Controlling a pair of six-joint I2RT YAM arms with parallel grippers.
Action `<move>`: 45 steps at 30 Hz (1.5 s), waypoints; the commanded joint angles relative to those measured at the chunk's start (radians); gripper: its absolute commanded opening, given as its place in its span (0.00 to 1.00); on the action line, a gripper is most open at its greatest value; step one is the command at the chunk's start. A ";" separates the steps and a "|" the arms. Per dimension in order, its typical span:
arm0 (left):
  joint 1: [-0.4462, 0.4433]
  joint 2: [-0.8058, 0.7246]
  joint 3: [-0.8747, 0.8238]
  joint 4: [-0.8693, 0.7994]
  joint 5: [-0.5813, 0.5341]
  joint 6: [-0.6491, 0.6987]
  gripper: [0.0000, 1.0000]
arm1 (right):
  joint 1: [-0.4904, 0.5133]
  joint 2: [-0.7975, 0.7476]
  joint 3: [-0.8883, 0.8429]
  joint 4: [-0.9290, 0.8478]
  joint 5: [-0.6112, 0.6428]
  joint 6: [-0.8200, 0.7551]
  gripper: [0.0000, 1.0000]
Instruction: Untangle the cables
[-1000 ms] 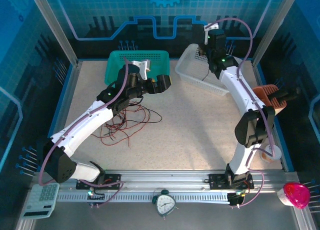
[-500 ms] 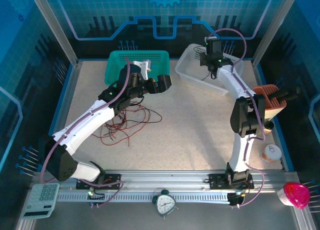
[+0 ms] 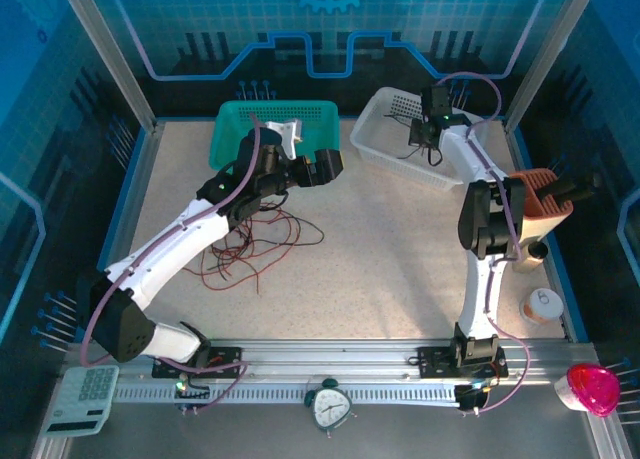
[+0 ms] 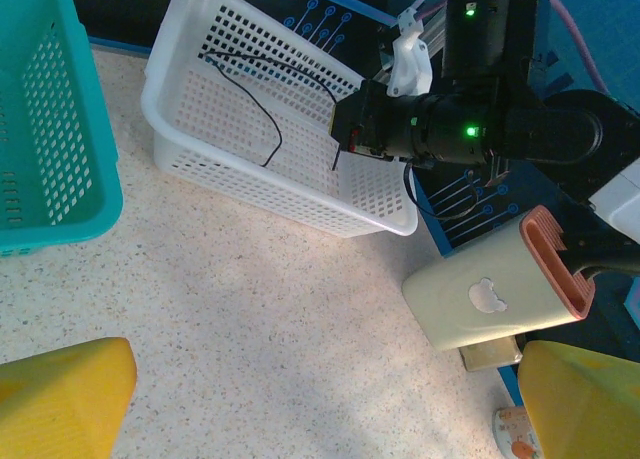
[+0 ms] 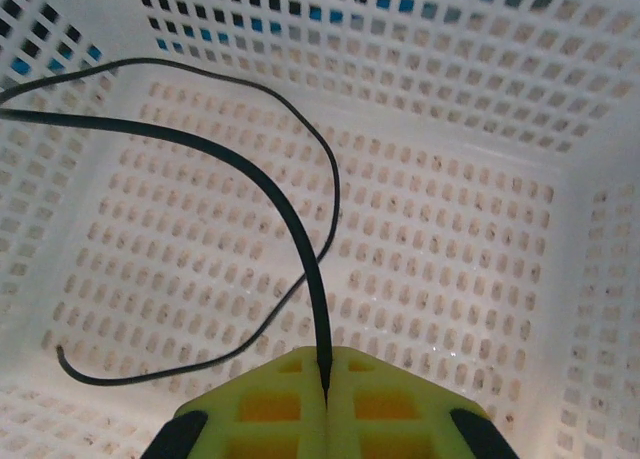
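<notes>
Finding 1: The right gripper [image 3: 420, 134] is lowering into the white basket [image 3: 385, 147] at the far right of the bench [image 3: 390, 249]. Over the last second its arm has been folding back from a higher, stretched reach above the basket, so the hand is now sitting low over the mesh floor.

Finding 2: In the right wrist view the yellow fingers [image 5: 270, 399] are pressed together and are pinching one black cable [image 5: 290, 229] at the seam between them. The strand is looping out across the basket floor and curling back toward the near wall. The left wrist view is confirming the same strand [image 4: 279, 129] lying inside the basket.

Finding 3: The left gripper [image 3: 322, 166] is holding the same station as a second ago, just in front of the green basket [image 3: 275, 106] and above the remaining cables [image 3: 250, 249]. Its fingers [image 4: 65, 394] are standing wide apart and gripping nothing. The red and black strands are lying in a loose knot on the bench beneath that arm, seemingly undisturbed.

Assessment: One black strand is being delivered to the basket, apart from the main bunch, and a release looks to be the step in hand. It appears wholly inside the basket, though the top view is too coarse to rule out a tail over the rim. Most of the untangling is still outstanding.
</notes>
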State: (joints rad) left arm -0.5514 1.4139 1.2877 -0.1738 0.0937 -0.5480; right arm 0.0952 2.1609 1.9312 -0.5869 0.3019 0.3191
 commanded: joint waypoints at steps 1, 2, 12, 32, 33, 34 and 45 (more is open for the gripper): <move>-0.010 -0.029 -0.020 0.026 -0.018 0.006 0.99 | -0.027 0.042 0.067 -0.109 0.004 0.057 0.00; -0.010 -0.034 -0.023 0.025 -0.020 0.005 0.99 | -0.033 0.050 0.078 -0.126 0.011 0.065 0.00; -0.011 -0.050 -0.034 0.029 -0.023 0.001 0.99 | -0.077 0.080 0.078 -0.213 0.011 0.116 0.00; -0.035 -0.061 -0.037 0.043 -0.026 -0.004 0.99 | -0.035 -0.263 -0.239 0.016 0.022 0.077 0.80; -0.036 -0.060 -0.036 0.043 -0.027 -0.004 0.99 | -0.018 -0.281 -0.246 0.032 0.030 0.066 0.80; -0.038 -0.059 -0.035 0.043 -0.028 -0.005 0.99 | 0.006 -0.303 -0.253 0.053 0.042 0.049 0.80; -0.047 -0.069 -0.025 0.028 -0.040 0.001 0.99 | 0.164 -0.281 -0.001 0.176 0.164 -0.267 0.93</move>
State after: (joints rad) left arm -0.5880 1.3796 1.2541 -0.1516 0.0727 -0.5507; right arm 0.2642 1.8557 1.8439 -0.4812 0.4206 0.1761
